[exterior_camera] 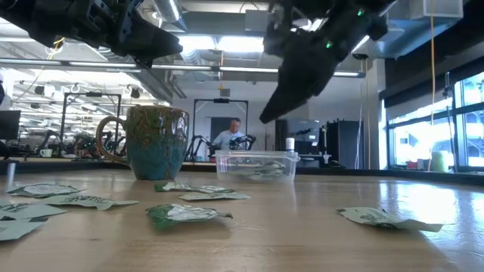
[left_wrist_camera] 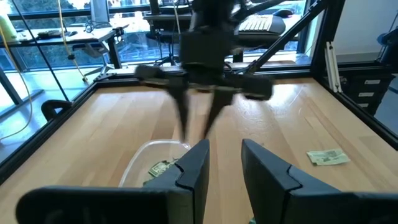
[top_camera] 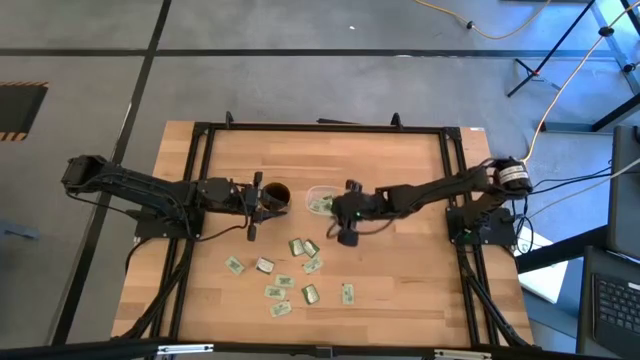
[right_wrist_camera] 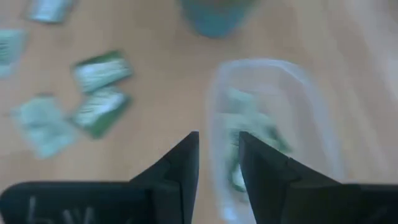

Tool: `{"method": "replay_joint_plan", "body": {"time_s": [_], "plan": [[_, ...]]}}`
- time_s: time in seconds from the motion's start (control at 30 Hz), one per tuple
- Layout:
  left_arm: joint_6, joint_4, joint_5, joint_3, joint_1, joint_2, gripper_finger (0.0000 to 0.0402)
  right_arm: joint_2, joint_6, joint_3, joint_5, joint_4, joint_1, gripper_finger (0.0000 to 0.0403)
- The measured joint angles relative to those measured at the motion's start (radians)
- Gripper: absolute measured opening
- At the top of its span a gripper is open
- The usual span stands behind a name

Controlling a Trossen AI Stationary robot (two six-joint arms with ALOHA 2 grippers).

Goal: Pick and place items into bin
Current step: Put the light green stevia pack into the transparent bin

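Observation:
The bin point(top_camera: 318, 199), a clear shallow container, stands at the table's middle beside the brown mug point(top_camera: 277, 193). A few green-white items point(right_wrist_camera: 252, 134) lie inside it. Several more items point(top_camera: 300, 270) lie flat on the wood toward the near edge. My right gripper point(right_wrist_camera: 219, 146) hangs open and holds nothing. It is just above the bin's right side and slants down; the low view shows it point(exterior_camera: 271, 113) clear of the bin point(exterior_camera: 257, 165). My left gripper point(left_wrist_camera: 225, 162) waits open and level, high above the mug, with nothing between its fingers.
The mug point(exterior_camera: 156, 141) stands close to the left of the bin. A black frame point(top_camera: 205, 180) runs round the table's left, far and right sides. One packet point(left_wrist_camera: 326, 157) lies apart on the wood. The scattered packets fill the near middle of the table.

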Motion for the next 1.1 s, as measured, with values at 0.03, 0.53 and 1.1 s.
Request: {"method": "replay_joint_plan", "body": {"time_s": [0.03,0.53,1.1], "plan": [[0.0,0.0,0.0,0.0,0.0,0.0,0.0088,0.0,-0.003,0.001,-0.022,0.001,0.019,0.0115],[0.0,0.003,0.0,0.0,0.0,0.0,0.0088,0.048,0.215,-0.06,-0.19,0.029,0.337,0.0114],[0.0,0.0,0.0,0.0,0.0,0.0,0.0088,0.235,0.21,-0.06,-0.164,0.208,0.388,0.0114]]}}
